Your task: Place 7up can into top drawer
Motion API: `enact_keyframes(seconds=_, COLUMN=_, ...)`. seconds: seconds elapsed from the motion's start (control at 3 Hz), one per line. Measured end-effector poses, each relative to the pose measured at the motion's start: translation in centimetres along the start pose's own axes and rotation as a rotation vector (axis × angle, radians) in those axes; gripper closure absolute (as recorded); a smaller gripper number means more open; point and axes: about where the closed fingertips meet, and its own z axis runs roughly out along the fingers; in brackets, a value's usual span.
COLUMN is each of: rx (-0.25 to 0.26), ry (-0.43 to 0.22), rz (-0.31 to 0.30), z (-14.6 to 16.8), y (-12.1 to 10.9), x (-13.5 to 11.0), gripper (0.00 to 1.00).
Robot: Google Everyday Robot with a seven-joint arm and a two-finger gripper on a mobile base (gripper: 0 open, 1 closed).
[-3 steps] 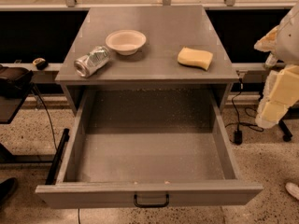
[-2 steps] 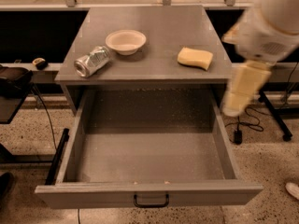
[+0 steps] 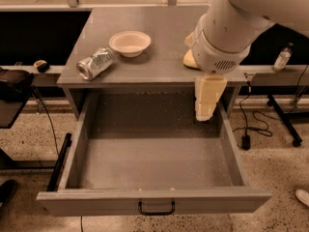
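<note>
A white bowl [image 3: 129,43] sits toward the back of the grey cabinet top [image 3: 159,64]. At its right edge a yellow sponge [image 3: 189,60] shows only a sliver, covered by the arm whose gripper [image 3: 207,100] hangs just below it. A small bottle [image 3: 282,57], perhaps plastic, stands far right; black cables [image 3: 256,117] trail across the speckled floor [image 3: 275,170].

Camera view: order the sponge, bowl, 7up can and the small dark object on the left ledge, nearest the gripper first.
1. Yellow sponge, tabletop right, just behind the gripper, which hangs over the top drawer's rear right.
2. White bowl, then 7up can, tabletop left.
3. Small dark object, far-left ledge.
</note>
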Motion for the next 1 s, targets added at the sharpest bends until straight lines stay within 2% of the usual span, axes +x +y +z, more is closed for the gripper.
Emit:
enact_keyframes(seconds=0.33, rx=0.0, ry=0.0, rz=0.0, z=0.0, y=0.0, x=0.0, gripper=0.0)
enact_keyframes(seconds=0.67, rx=0.083, ry=0.003, rz=-0.093, z=0.0, y=-2.4, x=-0.9, gripper=0.0)
enact_keyframes(seconds=1.0, rx=0.324, ry=0.033, rz=-0.247, z=0.7, y=-8.5, x=-5.4, gripper=0.0)
